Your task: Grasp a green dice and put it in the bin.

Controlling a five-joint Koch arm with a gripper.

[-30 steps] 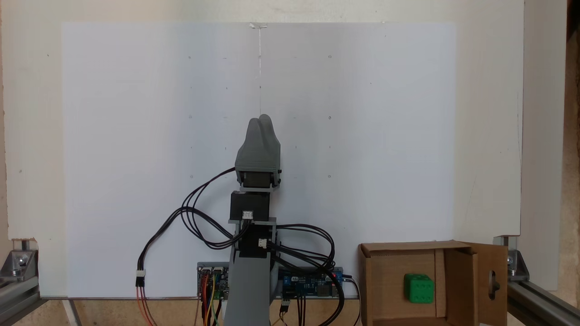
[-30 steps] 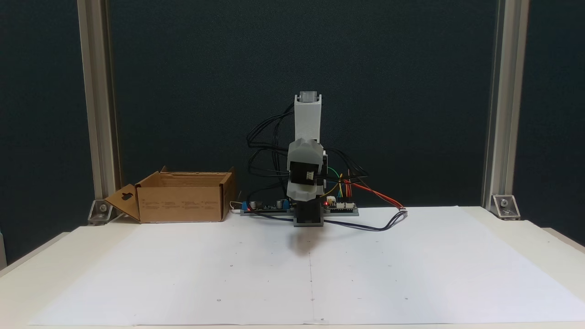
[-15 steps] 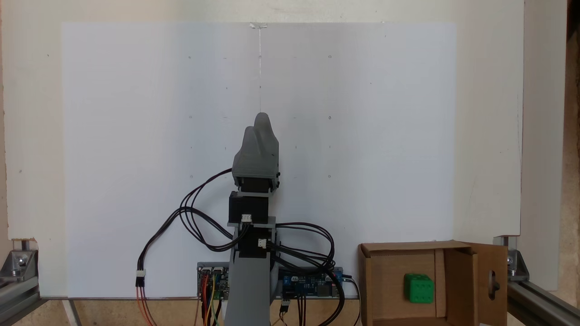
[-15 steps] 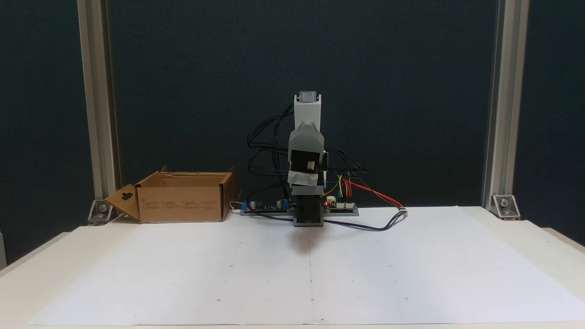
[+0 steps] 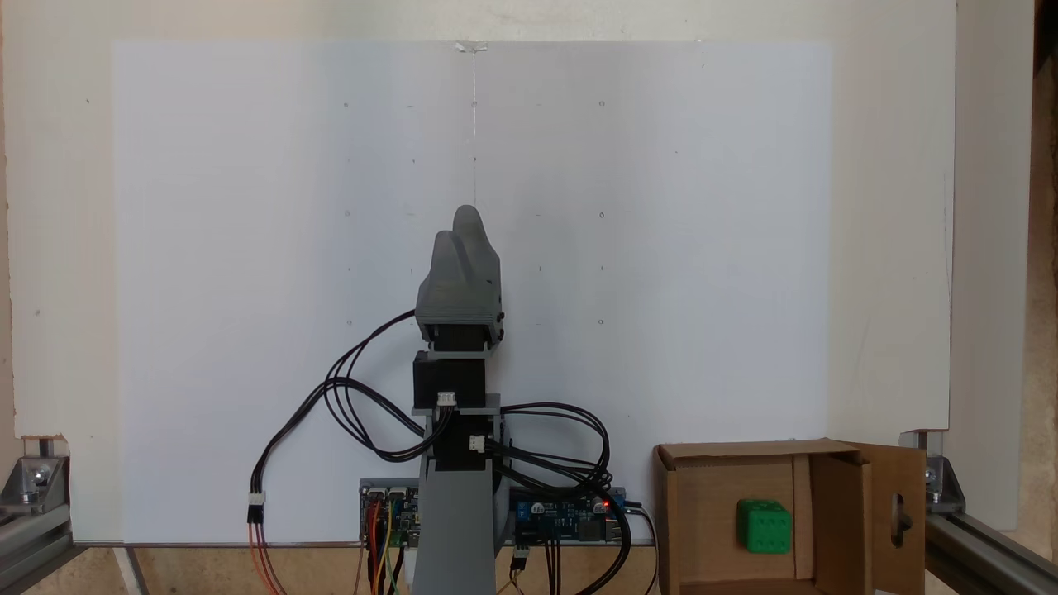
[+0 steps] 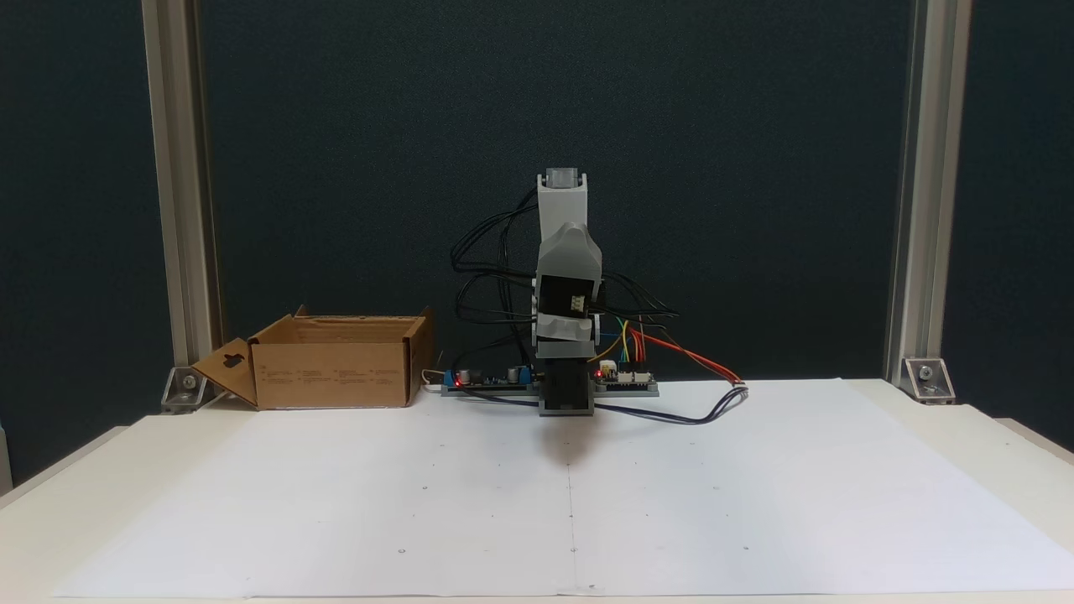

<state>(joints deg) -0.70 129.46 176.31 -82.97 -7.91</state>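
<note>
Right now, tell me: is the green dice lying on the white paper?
No, in a fixed view the green dice lies inside the bin, off the white paper.

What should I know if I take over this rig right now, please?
Gripper: over the middle of the white sheet, holding nothing; its jaws overlap in both fixed views, so open or shut cannot be told.
Dice: on the floor of the bin, which stands beside the arm's base.
Done: the dice is in the bin.
Left: nothing for this dice.
</note>
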